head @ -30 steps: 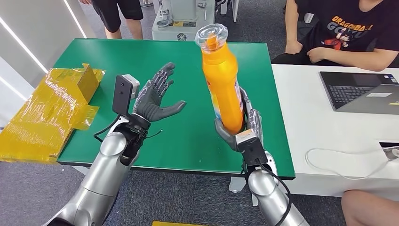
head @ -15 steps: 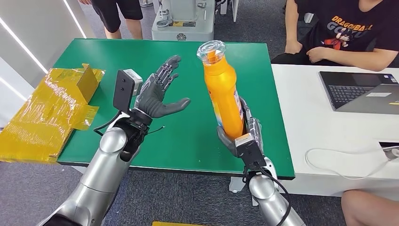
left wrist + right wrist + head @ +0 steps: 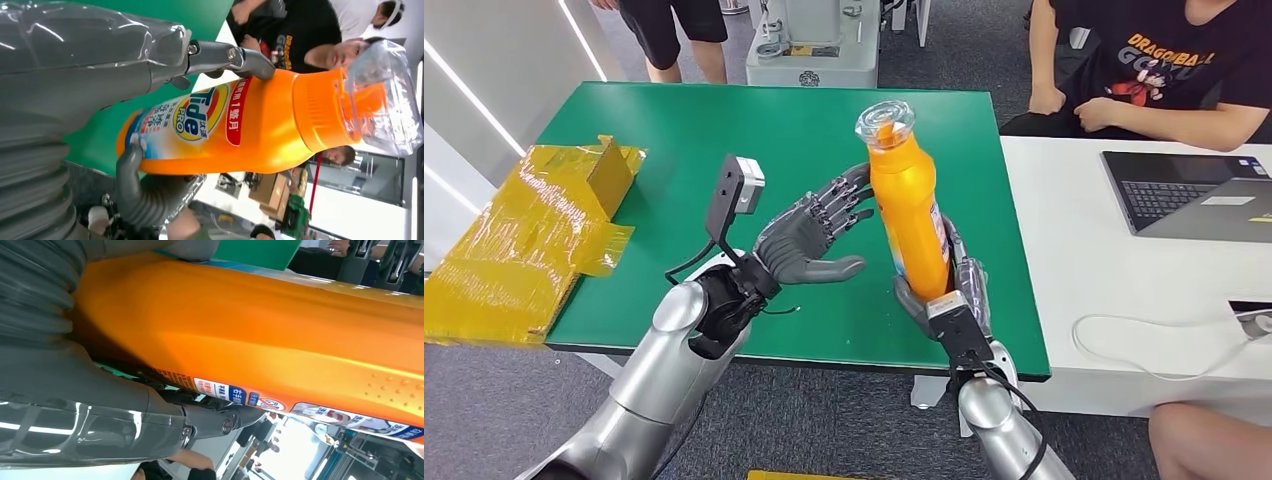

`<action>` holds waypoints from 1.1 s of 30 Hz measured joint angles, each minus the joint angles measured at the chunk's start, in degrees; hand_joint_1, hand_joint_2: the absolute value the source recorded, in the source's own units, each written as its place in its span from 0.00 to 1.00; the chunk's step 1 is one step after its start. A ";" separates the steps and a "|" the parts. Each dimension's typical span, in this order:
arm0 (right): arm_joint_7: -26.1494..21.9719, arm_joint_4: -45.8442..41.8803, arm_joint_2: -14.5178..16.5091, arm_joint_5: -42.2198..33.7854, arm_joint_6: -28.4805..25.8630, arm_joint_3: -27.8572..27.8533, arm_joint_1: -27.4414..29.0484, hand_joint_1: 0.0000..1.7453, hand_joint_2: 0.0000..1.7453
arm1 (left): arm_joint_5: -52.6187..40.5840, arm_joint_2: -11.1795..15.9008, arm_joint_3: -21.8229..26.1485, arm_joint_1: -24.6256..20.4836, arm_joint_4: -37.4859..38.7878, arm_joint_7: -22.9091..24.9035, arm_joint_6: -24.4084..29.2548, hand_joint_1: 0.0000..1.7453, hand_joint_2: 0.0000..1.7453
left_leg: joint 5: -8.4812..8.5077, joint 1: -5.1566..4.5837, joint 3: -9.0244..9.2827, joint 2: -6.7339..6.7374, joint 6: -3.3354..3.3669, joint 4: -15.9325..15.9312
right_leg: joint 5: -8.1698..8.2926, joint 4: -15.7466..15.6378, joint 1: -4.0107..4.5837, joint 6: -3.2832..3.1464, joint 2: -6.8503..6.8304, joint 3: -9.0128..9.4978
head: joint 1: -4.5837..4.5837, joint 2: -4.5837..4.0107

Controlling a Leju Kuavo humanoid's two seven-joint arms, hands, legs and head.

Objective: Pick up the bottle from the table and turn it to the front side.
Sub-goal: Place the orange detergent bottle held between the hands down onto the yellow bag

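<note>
The orange bottle (image 3: 908, 218) is held upright above the green surface (image 3: 674, 130), gripped low on its body by the right hand (image 3: 944, 290), while its upper side is touched by the spread fingertips (image 3: 856, 190) of the left hand (image 3: 809, 240).

Your robot has two shiny silver arms, round and smooth like metal tubes. At each wrist you see a dark, bumpy joint with thin black cables looping out of it. The left hand (image 3: 809, 243) is dark grey, with a thick grey thumb and darker fingers built from small metal links. The right hand (image 3: 939, 290) is the same grey. A small black and white camera box sits on a black bracket by each wrist. Up close, you can see a grey ribbed cover like a bendy hose, a glossy see-through shell, and little silver screws near the fingertips.
</note>
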 joint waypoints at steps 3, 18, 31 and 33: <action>0.06 0.03 -0.01 0.00 -0.02 -0.13 -0.03 1.00 1.00 | 0.32 -0.26 -0.43 -0.06 0.32 0.16 -0.19 0.00 1.00 | 0.00 0.01 0.01 0.00 0.00 0.00 | 0.00 0.01 0.00 0.00 0.00 0.00 | -0.01 0.00; -0.07 0.15 -0.03 0.61 -1.47 -0.56 -0.32 1.00 1.00 | 3.01 -1.39 -1.96 -1.84 2.15 2.09 0.77 0.00 1.00 | 0.00 0.00 -0.01 -0.06 0.00 0.00 | 0.00 0.02 0.00 0.00 -0.05 0.00 | 0.00 0.00; 0.27 0.49 -0.03 2.58 -1.06 -0.87 -3.67 1.00 1.00 | 0.95 -3.42 -2.69 -4.61 7.57 -2.92 8.34 0.00 1.00 | 0.01 0.01 0.00 0.02 0.00 0.01 | 0.03 0.03 0.01 0.00 0.01 -0.01 | -0.01 0.00; 0.11 0.90 -0.03 2.86 -1.16 -0.84 -4.18 1.00 1.00 | 1.06 -4.07 -2.69 -4.87 7.80 -3.42 8.58 0.00 1.00 | 0.01 0.00 -0.01 0.01 0.00 0.01 | 0.03 0.03 0.00 0.00 0.00 -0.01 | 0.00 0.00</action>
